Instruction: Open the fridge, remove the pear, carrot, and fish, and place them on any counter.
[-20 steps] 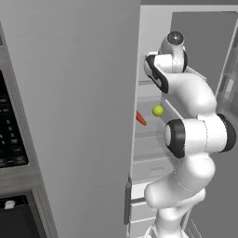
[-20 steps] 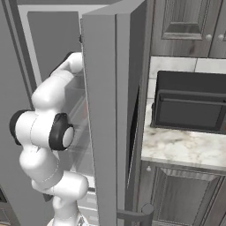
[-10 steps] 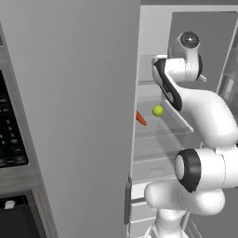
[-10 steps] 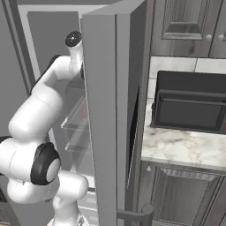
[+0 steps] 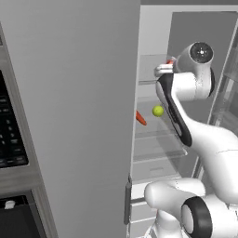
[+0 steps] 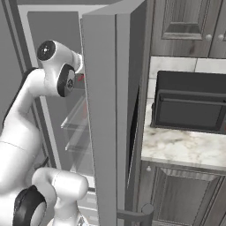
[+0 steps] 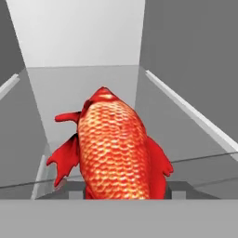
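Two small foods sit on a clear shelf inside the open fridge (image 5: 158, 93) in the left base view: a round yellow-green pear (image 5: 158, 111) and, just to its left, an orange-red carrot (image 5: 140, 118) that peeks out from behind the big grey door. The white arm reaches up into the fridge above them. A tiny bit of red, the fish (image 5: 170, 61), shows by the hand higher up.

In the right base view, the arm bends in behind the open fridge door (image 6: 108, 119). A little red spot of the fish (image 6: 81, 77) shows next to the hand. To the right is the white marble counter (image 6: 185, 148) with a dark box-shaped oven (image 6: 190, 106) on it.

In the hand view, the red scaly fish (image 7: 116, 148) is very close. It is held over the clear shelf (image 7: 186, 135), right between the two fingers of the gripper (image 7: 124, 189). One fingertip (image 7: 182, 188) peeks out on each side of the fish, so the gripper looks closed around it.
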You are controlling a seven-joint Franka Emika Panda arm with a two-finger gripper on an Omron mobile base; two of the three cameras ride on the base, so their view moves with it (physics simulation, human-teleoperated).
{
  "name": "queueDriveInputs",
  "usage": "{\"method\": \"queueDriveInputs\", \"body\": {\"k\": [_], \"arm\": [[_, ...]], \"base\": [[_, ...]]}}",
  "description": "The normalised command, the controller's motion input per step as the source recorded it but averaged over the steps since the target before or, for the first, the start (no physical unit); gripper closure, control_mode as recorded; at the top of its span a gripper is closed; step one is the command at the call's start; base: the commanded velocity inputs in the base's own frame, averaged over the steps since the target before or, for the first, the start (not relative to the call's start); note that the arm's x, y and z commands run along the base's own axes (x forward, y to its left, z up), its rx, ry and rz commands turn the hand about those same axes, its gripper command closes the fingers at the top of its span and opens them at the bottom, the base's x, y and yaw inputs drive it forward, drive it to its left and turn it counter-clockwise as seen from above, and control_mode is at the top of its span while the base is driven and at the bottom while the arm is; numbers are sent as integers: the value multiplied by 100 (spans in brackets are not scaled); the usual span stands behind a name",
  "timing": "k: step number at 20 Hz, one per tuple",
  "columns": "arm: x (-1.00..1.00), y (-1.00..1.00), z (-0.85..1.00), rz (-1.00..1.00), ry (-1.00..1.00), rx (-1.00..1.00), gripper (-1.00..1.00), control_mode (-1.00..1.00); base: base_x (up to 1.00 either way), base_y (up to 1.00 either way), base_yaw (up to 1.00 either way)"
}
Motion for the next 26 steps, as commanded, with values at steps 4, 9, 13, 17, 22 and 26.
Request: {"method": "queueDriveInputs", "body": {"k": [4,9,13,17,22,26], "arm": [[-100,44,21,5,0,0,100,-100],[-100,34,6,7,0,1,100,-100],[-100,14,0,9,0,3,100,-100],[-88,5,7,12,0,5,100,-100],[-56,4,4,5,0,1,100,-100],[-11,0,0,0,0,0,100,-100]], "base": [[0,0,0],[0,0,0],[0,0,0],[0,0,0],[0,0,0],[0,0,0]]}}
